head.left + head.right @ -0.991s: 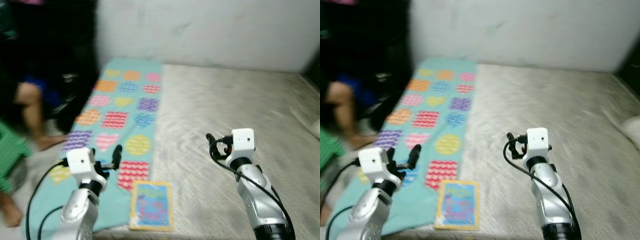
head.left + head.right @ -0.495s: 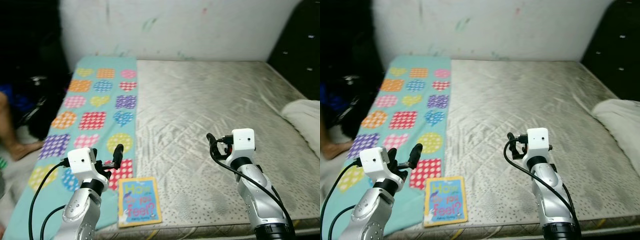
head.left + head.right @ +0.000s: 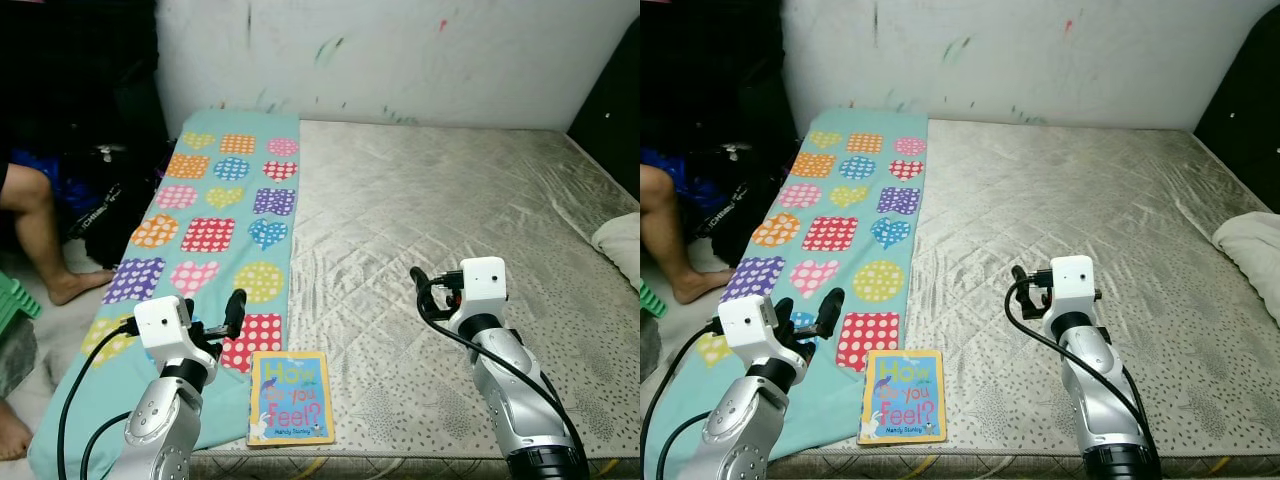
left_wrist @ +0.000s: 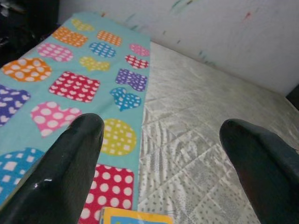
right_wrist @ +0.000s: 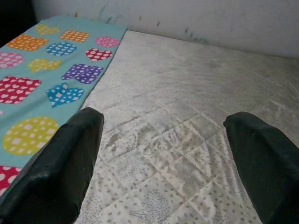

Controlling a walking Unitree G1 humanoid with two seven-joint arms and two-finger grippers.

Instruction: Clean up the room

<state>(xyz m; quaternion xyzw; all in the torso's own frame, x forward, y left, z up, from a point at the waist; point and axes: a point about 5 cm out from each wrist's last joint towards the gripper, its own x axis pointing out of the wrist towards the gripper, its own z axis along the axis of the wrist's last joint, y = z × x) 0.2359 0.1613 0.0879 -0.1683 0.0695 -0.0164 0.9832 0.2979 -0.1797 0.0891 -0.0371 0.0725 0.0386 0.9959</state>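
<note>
A picture book (image 3: 291, 397) with a yellow and blue cover lies flat at the front edge of the grey mattress (image 3: 450, 210), overlapping the corner of a teal blanket (image 3: 215, 225) printed with coloured hearts and circles. My left gripper (image 3: 213, 312) hovers open just left of the book, above the blanket. The book's top edge (image 4: 135, 216) is in the left wrist view, below the fingers (image 4: 70, 158). My right gripper (image 3: 428, 285) is held open over the bare mattress, right of the book, with nothing between its fingers (image 5: 60, 163).
A person's bare leg (image 3: 40, 225) and a black bag (image 3: 105, 195) are on the floor left of the bed. A green stool (image 3: 14, 300) stands at the far left. A white cloth (image 3: 620, 242) lies at the mattress's right edge. A wall runs behind.
The whole picture has shifted sideways, so the camera has turned. Both arms keep the same pose and both grippers stay open. The book lies where it was.
</note>
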